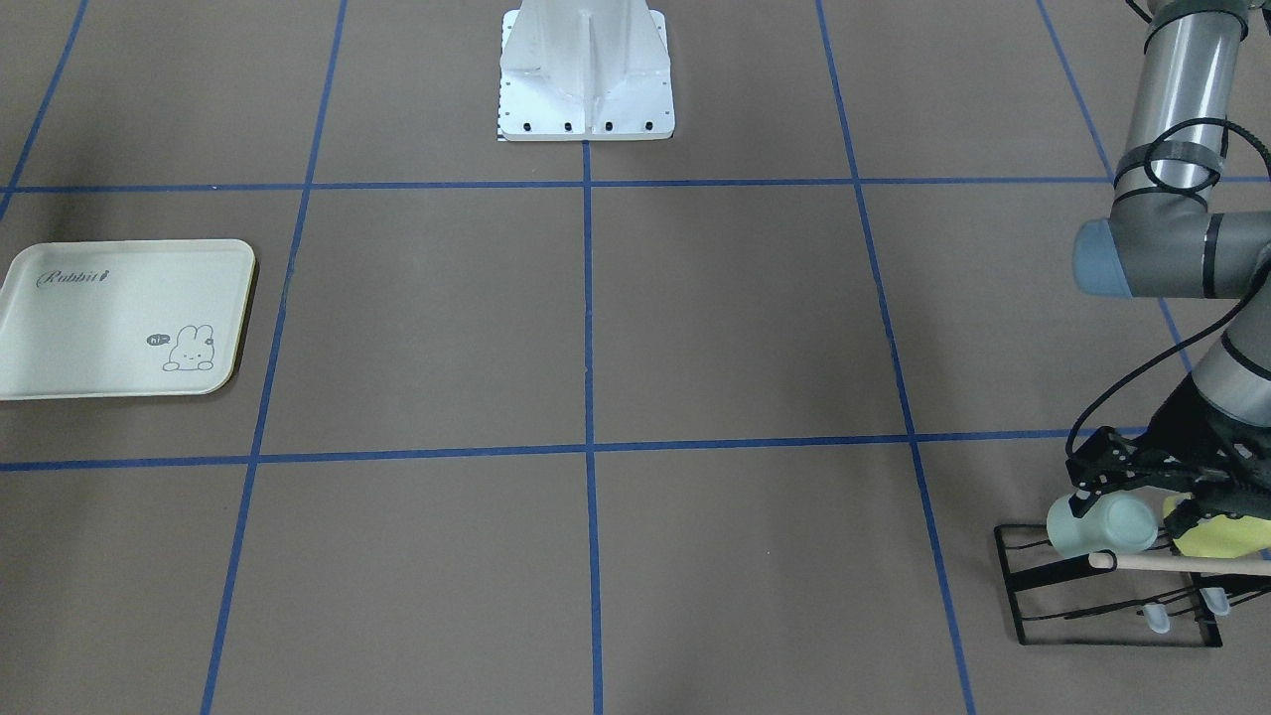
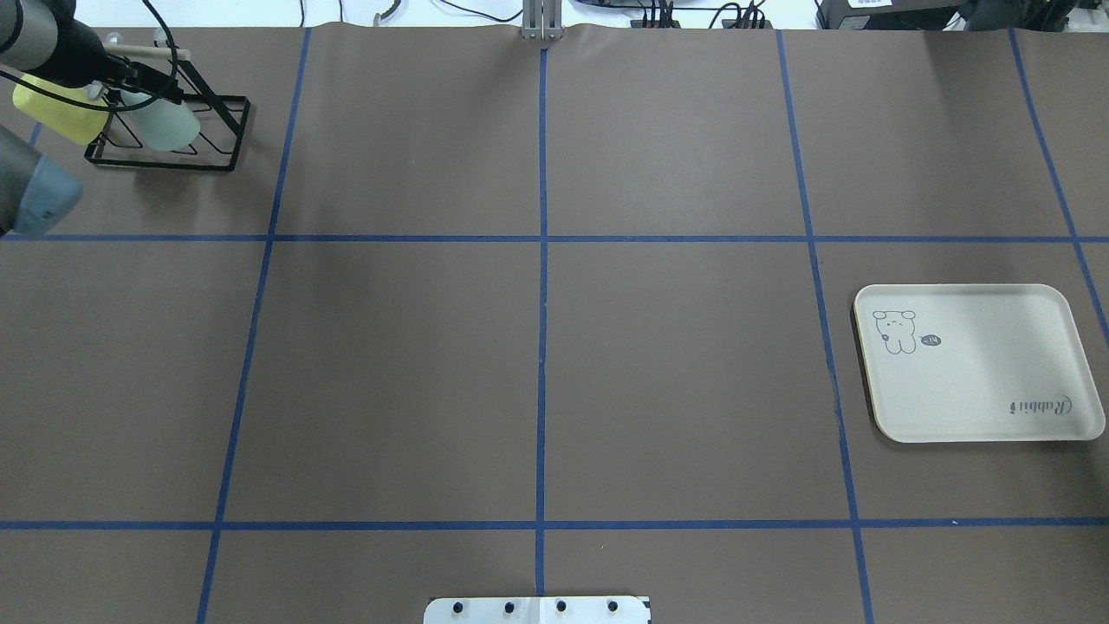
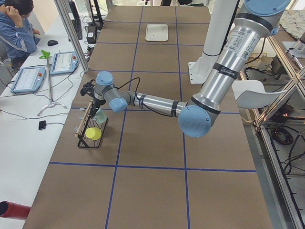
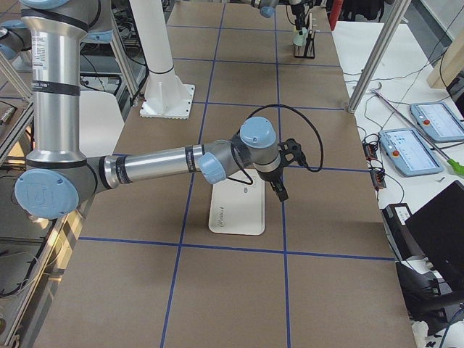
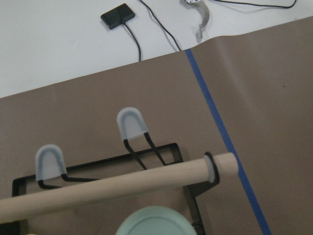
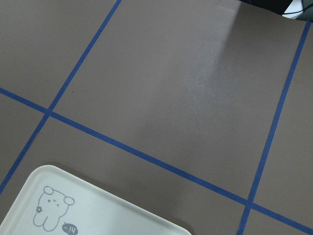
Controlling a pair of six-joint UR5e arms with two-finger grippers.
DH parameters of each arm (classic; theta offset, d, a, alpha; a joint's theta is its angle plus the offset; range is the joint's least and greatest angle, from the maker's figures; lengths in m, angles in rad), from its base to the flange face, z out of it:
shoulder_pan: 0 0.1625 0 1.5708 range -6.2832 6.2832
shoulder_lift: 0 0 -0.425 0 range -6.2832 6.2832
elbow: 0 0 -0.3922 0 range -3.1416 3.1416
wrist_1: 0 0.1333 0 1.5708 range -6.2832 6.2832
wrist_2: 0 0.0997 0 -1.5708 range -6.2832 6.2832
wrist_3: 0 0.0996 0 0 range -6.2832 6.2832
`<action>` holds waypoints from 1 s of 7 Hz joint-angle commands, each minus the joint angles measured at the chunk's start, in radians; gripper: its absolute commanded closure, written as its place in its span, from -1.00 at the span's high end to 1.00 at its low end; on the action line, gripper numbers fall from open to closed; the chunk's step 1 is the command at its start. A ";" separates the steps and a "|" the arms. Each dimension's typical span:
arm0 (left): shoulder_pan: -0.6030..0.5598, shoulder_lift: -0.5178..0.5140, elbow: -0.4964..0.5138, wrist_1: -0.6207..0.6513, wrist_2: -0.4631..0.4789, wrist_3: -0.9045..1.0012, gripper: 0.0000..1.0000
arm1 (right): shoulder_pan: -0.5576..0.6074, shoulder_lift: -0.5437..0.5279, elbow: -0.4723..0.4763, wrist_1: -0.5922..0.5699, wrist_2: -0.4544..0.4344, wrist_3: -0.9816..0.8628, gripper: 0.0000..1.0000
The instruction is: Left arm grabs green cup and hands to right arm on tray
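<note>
The pale mint-green cup [image 1: 1102, 524] sits tilted on a black wire rack [image 1: 1112, 606] at the table's far left corner; it also shows in the overhead view [image 2: 166, 124] and at the bottom edge of the left wrist view [image 5: 154, 223]. My left gripper [image 1: 1137, 487] is right over the cup and looks open, its black fingers straddling the cup's upper part. The cream tray [image 2: 996, 381] lies empty on the robot's right side. My right gripper [image 4: 279, 190] hovers over the tray's edge; it shows only in the right side view, and is open.
A yellow-green cup [image 1: 1226, 531] sits on the same rack beside the green one. A wooden dowel [image 5: 98, 188] runs along the rack's top. The white robot base plate [image 1: 586, 89] is at the near middle edge. An operator [image 3: 14, 28] sits beyond the table's left end.
</note>
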 commanded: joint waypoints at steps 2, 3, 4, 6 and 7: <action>0.017 0.000 0.004 0.000 0.037 0.000 1.00 | 0.000 0.000 0.000 0.000 0.000 0.000 1.00; 0.020 0.000 0.004 -0.001 0.037 -0.002 0.98 | 0.000 0.000 0.000 0.002 0.002 0.000 1.00; 0.020 0.000 0.004 0.000 0.037 -0.002 0.69 | 0.000 0.000 0.000 0.002 0.002 -0.001 1.00; 0.020 0.005 0.004 -0.001 0.037 0.001 0.40 | 0.000 0.000 0.002 0.002 0.002 0.000 1.00; 0.020 0.011 0.002 -0.001 0.039 0.006 0.40 | 0.000 0.000 0.002 0.002 0.008 0.000 1.00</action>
